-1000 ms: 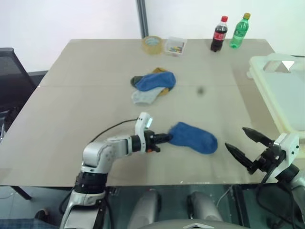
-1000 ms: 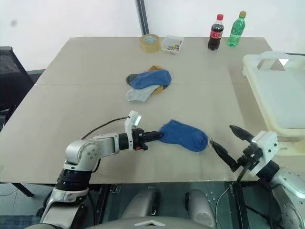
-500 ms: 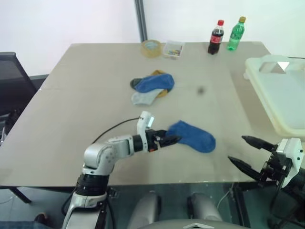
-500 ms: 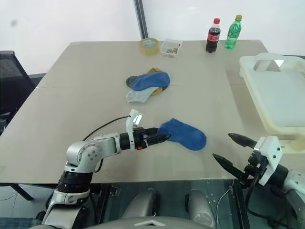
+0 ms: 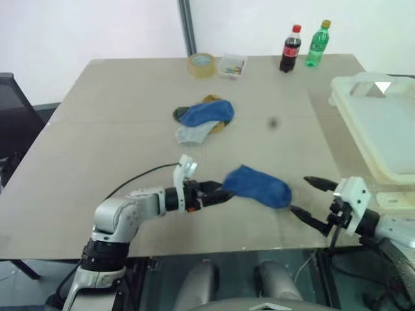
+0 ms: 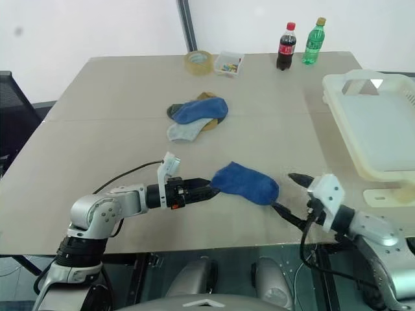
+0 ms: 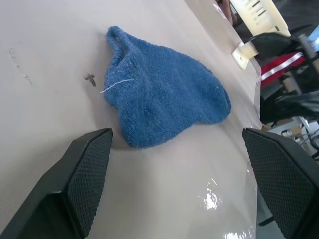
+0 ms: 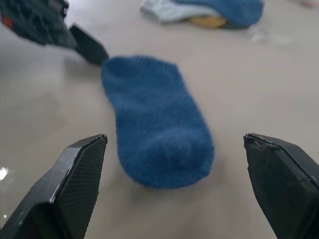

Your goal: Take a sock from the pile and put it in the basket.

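One blue sock [image 5: 258, 186] lies flat on the table [image 5: 117, 129], well apart from the pile [image 5: 203, 118] of blue, grey and mustard socks farther back, and between the two grippers. The left gripper [image 5: 224, 194] sits just at the sock's cuff end with its fingers spread open and nothing between them; in the left wrist view the sock lies free on the tabletop ahead of the open jaws. The right gripper [image 5: 311, 198] hovers near the sock's toe end, jaws also wide open and empty, aimed across at it. The basket [image 5: 376, 123] stands at the table's right edge, well apart from the sock, and what shows of its inside holds no sock. Judged from this, the sock has been separated from the pile but not delivered: what remains is for the right gripper to close on it, lift it and carry it over the basket rim.
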### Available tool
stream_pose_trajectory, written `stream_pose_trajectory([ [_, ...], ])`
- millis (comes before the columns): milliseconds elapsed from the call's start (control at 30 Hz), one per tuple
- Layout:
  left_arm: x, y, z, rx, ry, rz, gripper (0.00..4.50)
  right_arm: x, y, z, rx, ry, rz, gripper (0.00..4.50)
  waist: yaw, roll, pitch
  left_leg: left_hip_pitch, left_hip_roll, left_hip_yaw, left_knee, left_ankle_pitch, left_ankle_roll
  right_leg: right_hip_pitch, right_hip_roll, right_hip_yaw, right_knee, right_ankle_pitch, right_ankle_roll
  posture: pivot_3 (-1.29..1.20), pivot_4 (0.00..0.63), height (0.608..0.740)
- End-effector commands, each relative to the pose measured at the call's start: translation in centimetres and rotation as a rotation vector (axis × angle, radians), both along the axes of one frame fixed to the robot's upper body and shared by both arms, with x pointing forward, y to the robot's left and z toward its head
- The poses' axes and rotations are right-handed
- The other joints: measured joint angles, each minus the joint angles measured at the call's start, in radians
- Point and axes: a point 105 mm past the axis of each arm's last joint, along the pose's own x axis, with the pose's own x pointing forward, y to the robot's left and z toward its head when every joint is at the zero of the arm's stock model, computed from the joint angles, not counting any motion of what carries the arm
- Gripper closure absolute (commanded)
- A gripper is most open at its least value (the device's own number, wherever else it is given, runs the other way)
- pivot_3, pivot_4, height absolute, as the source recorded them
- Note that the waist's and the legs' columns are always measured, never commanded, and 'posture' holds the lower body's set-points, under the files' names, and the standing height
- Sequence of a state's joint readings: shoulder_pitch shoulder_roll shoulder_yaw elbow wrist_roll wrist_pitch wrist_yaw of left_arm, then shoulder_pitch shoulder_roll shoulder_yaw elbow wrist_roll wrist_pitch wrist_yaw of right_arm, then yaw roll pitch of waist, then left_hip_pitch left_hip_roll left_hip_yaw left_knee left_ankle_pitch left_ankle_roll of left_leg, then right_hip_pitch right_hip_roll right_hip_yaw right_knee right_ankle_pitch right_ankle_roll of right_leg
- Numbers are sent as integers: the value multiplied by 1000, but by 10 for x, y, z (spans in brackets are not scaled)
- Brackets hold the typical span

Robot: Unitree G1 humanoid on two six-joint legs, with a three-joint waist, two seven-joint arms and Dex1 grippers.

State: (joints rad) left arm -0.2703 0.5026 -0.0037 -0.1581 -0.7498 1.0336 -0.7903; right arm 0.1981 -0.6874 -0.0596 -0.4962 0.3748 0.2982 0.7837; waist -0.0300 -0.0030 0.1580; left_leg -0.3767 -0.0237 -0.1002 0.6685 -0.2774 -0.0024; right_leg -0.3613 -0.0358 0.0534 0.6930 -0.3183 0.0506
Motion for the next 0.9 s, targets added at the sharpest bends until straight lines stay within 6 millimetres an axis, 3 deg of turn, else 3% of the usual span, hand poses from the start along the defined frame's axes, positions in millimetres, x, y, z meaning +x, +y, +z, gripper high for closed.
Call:
stream_pose_trajectory([
  [33, -3, 17, -24, 73, 68, 35, 12, 5, -4, -11, -110, 1, 26, 0, 0, 0, 0, 0, 0, 0, 0, 0, 0, 0, 0, 0, 0, 0, 0, 0, 150, 740],
  [200, -3, 23, -29, 123, 21, 2, 12, 22, -2, -23, -132, 37, 15, 0, -6, 0, 0, 1, 0, 0, 0, 0, 0, 0, 0, 0, 0, 0, 0, 0, 150, 740],
  [567, -2, 35, -42, 170, -22, -17, 12, 55, -7, -7, -47, 19, -66, 0, -9, 1, 0, 1, 1, -1, 0, 0, 0, 0, 0, 3, 1, 0, 0, 0, 150, 740],
  [800, 1, 33, -35, 166, -37, 1, 12, 40, -13, -3, -32, 30, -41, 0, -8, 1, 0, 1, 1, -1, 0, 0, 0, 0, 0, 3, 0, 0, 0, 0, 150, 740],
  [900, 4, 36, -26, 163, -54, 19, 12, 21, -22, 2, 7, 113, -7, 0, -8, 2, 0, 0, 1, -1, -1, 0, 0, 0, 0, 3, 0, 0, 0, 0, 150, 740],
])
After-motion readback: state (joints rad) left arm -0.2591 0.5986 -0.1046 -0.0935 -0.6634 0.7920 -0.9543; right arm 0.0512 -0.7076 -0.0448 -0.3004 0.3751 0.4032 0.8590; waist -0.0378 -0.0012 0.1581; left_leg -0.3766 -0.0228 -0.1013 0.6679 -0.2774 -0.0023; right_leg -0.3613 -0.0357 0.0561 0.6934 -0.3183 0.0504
